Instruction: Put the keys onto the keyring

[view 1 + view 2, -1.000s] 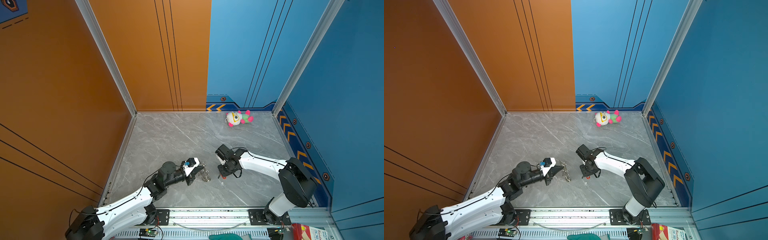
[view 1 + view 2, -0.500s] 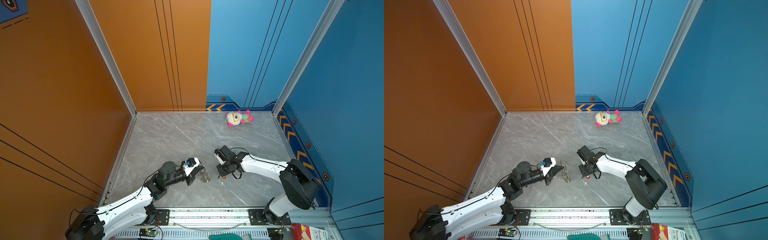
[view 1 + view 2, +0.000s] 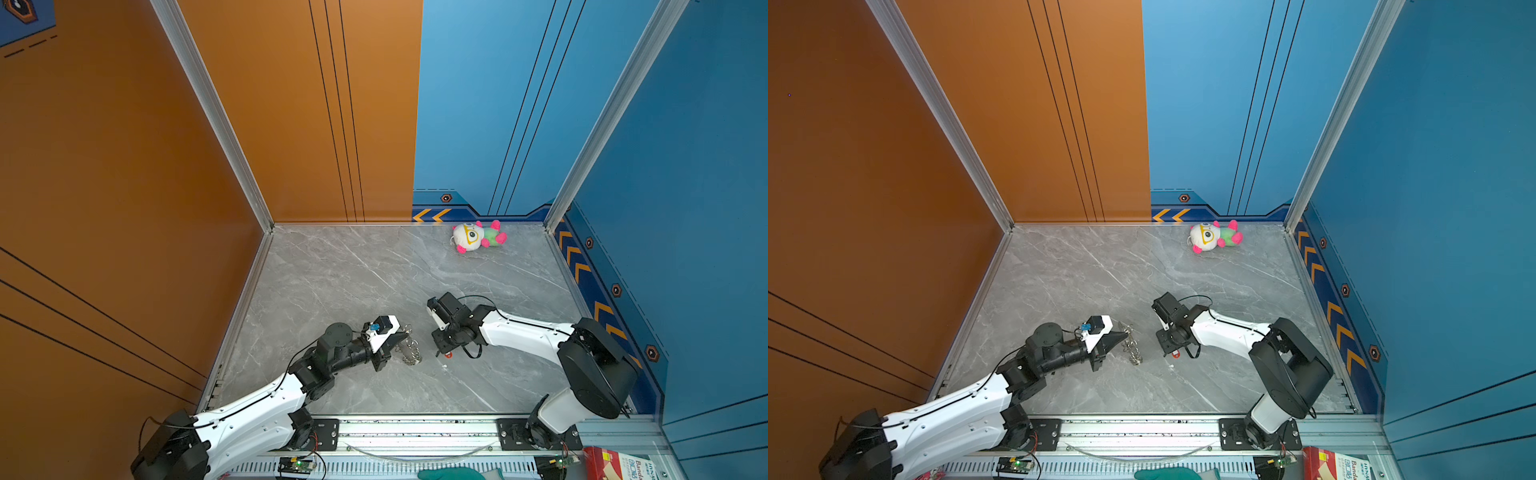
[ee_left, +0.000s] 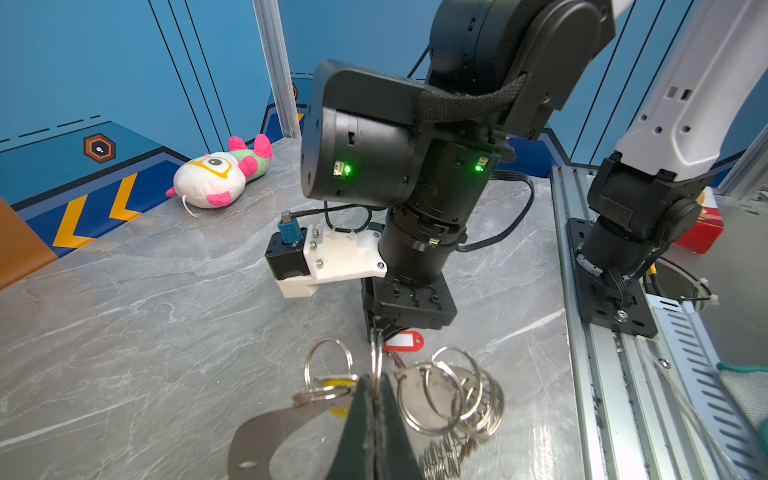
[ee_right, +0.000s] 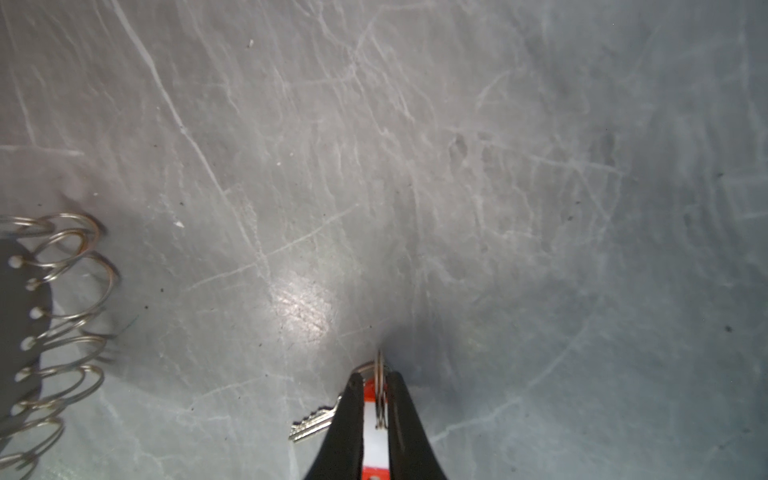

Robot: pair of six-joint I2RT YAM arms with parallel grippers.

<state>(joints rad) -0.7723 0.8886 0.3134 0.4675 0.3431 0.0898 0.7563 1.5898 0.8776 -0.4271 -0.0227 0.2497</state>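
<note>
Pick-up step: left gripper (image 4: pixel 374 380) clamps the keyring (image 4: pixel 266 432); right gripper (image 5: pixel 374 380) straddles the red key (image 5: pixel 313 423), grip unclear. Next — firm pinch, then threading.

The left claw (image 3: pixel 1123 332), narrowed to a single dark point, touches the keyring (image 3: pixel 1133 348), whose silver wire rings trail from the tip toward the front rail (image 3: pixel 1142 428). Just past that tip, across a strip of grey marble table (image 3: pixel 1059 270), the right claw (image 3: pixel 1168 351) points down with the red-orange key (image 3: pixel 1176 354) at its tips. Well behind both claws, a white, pink and green plush toy (image 3: pixel 1214 237) lies by the blue back wall (image 3: pixel 1204 124).
</note>
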